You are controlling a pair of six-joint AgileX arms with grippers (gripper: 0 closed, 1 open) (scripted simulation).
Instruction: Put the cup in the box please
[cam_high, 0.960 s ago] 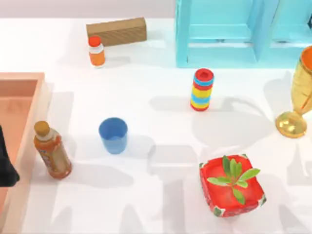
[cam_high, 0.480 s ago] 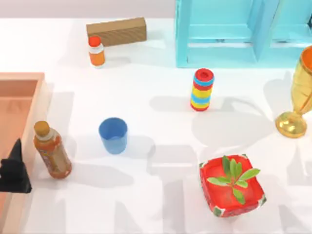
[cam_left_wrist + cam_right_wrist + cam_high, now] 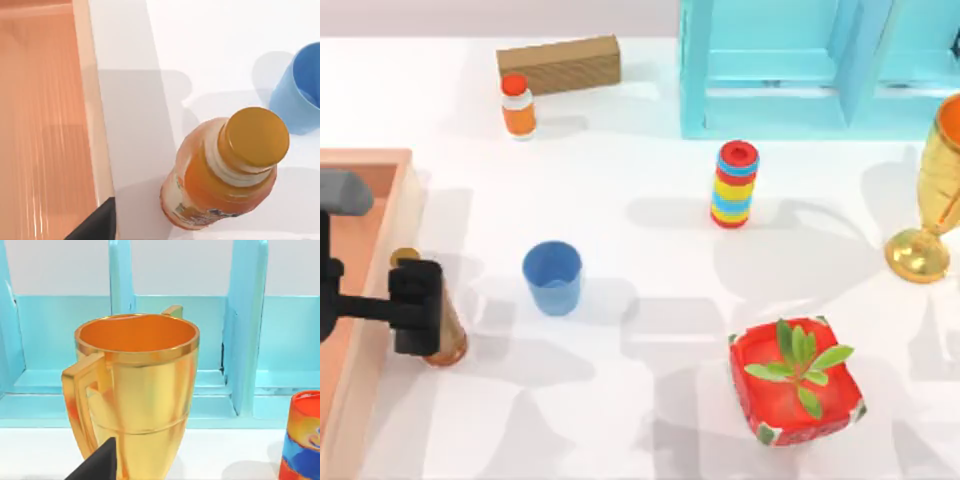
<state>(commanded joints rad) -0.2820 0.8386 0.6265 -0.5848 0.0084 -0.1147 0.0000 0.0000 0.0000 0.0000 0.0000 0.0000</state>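
The cup (image 3: pixel 552 277) is a small blue tumbler standing upright and empty, left of the table's middle. In the left wrist view the cup (image 3: pixel 299 95) sits just beyond the orange juice bottle (image 3: pixel 227 172). The box (image 3: pixel 360 205) is a large salmon-orange bin at the left edge, with its wall (image 3: pixel 92 115) beside the bottle. My left gripper (image 3: pixel 418 308) hovers above that bottle (image 3: pixel 448 345), between box and cup, about a cup's width left of the cup. A dark edge of my right gripper (image 3: pixel 97 466) shows close to the gold goblet (image 3: pixel 135 390).
A small orange bottle (image 3: pixel 518 104) and a brown cardboard block (image 3: pixel 560 64) stand at the back left. A striped ring stack (image 3: pixel 734 184) is at centre, a red planter (image 3: pixel 795 380) front right, the goblet (image 3: pixel 932 195) far right, a turquoise shelf (image 3: pixel 800 60) behind.
My left arm has come in from the left edge, across the box wall, and its gripper now hangs over the juice bottle. The cup and other items have not moved.
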